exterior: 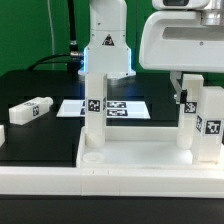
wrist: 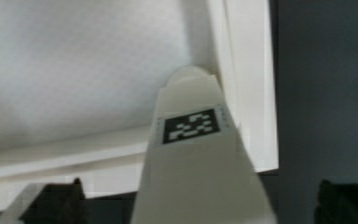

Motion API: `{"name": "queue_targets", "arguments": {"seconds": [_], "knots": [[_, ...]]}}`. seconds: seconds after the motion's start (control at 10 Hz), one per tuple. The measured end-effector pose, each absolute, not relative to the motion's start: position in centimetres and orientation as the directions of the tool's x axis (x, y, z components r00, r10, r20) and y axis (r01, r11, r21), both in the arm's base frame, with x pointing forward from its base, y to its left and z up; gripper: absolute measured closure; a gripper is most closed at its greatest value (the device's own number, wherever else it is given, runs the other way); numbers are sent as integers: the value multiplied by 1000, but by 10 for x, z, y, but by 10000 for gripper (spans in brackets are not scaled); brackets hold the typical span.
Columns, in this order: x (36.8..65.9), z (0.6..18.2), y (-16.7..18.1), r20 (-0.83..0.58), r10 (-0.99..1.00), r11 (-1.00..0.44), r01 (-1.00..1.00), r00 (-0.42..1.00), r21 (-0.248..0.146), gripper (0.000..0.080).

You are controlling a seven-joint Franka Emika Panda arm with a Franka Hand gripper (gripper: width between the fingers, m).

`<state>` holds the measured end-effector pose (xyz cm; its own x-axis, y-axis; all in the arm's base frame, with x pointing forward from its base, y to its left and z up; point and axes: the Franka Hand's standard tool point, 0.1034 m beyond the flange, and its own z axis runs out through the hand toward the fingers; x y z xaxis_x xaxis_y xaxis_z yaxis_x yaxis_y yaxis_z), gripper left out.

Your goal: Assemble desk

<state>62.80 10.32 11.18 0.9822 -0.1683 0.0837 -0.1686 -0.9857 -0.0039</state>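
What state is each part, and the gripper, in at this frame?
Gripper: open, straddling a leg.
Slab: flat on table.
Left leg: upright on slab.
Rightmost leg: upright on slab.
Leg beside it: upright on slab.
Loose leg: lying on table, off slab.

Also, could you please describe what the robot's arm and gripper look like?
The arm has smooth, rounded white casings with a small dark mark on the front. The gripper has a broad, blocky white body in the exterior view and two dark, narrow fingertips in the wrist view. Finer markings are too blurred to tell.
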Motion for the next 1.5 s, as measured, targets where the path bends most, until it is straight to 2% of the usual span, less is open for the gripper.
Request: {"name": "queue_targets", "arguments": {"seconds": [0.1,0.2,0.3,0.4,0.5,0.7,0.9,1.1,1.2,1.5], "knots": [[628,111,102,83,-116,-993,-117,990,2,151],[628,111,102,83,-132,-991,-132,988,0,283],[628,111,102,83,-132,-991,-133,988,0,283],[628,111,102,83,-148,-989,-149,985,-1,422],[628,111,102,83,-165,-986,-165,983,-3,511],[628,111,102,83,-172,-985,-173,982,-4,511],[628,111,102,81,-290,-957,-290,953,-14,511],[627,112,101,57,-517,-856,-514,854,-60,511],[626,111,102,49,-583,-812,-580,811,-66,511],[623,110,107,8,-838,-544,-834,546,-88,509]]}}
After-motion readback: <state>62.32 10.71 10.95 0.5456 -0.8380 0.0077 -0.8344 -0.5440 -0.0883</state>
